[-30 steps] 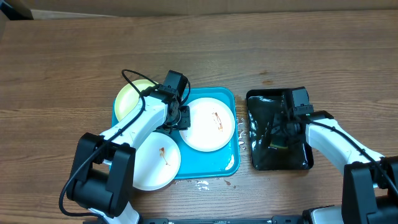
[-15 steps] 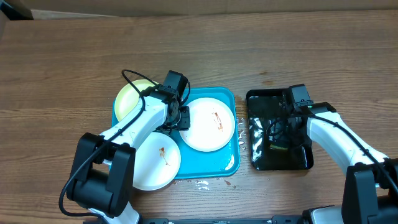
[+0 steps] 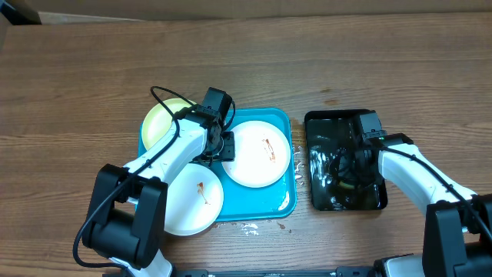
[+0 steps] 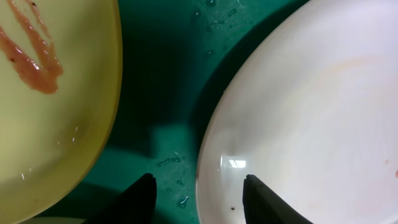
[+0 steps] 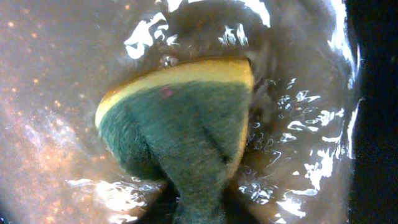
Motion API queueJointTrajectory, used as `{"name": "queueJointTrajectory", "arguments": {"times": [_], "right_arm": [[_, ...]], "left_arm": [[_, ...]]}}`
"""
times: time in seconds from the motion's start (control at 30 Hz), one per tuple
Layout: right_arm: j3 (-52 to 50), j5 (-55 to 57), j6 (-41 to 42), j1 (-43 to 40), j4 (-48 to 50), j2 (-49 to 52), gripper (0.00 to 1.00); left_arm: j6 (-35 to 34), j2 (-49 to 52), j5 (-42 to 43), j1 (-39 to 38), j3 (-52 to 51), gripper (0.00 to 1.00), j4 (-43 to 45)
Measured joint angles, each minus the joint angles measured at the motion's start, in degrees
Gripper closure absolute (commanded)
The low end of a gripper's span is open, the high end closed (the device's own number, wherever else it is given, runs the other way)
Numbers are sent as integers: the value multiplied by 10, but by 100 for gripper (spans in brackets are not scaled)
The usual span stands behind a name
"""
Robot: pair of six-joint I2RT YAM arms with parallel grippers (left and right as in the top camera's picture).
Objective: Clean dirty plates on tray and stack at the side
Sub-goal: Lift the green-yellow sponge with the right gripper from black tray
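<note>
Left gripper: jaws open, one fingertip on each side of the left edge of the big white plate. The left fingertip is over bare wet tray, the right over the plate's face. Can't tell whether either touches.

Yellow-green plate lies just left of that gap, a strip of tray between the two plates, with a reddish-brown smear on it. Water drops on the tray floor by the fingers.

Overhead: the big white plate fills the tray's right half and has a small brown streak near its centre. The yellow-green plate sits at the far left corner, its edge past the rim and partly hidden under the left arm. A second white plate, with a brown mark, sits at the near left corner and hangs over the rim toward the table. No stack at the side. A black cable loops above the left arm. Wet patches on the table along the tray's near and right edges.

Right gripper: down inside the black tray, which stands right of the turquoise one, apart from it. Jaws closed on a sponge, green scrub face up with a yellow layer at the far edge, its near end pinched narrow. The fingers themselves are mostly hidden behind it. Glossy water around the sponge.
</note>
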Motion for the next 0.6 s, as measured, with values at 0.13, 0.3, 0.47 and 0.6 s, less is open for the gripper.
{"name": "queueJointTrajectory", "arguments": {"times": [0.13,0.3,0.47,0.6], "right_arm": [[0,0,-3,0,17,0,30],[0,0,1,0,26,0,77],[-5,-1,2,0,10,0,16],[-6,-1,-1,0,15,0,21]], "left_arm": [[0,0,0,0,-1,51,0],[0,0,0,0,-2,51,1],[0,0,0,0,-2,50,1],[0,0,0,0,-2,50,2]]}}
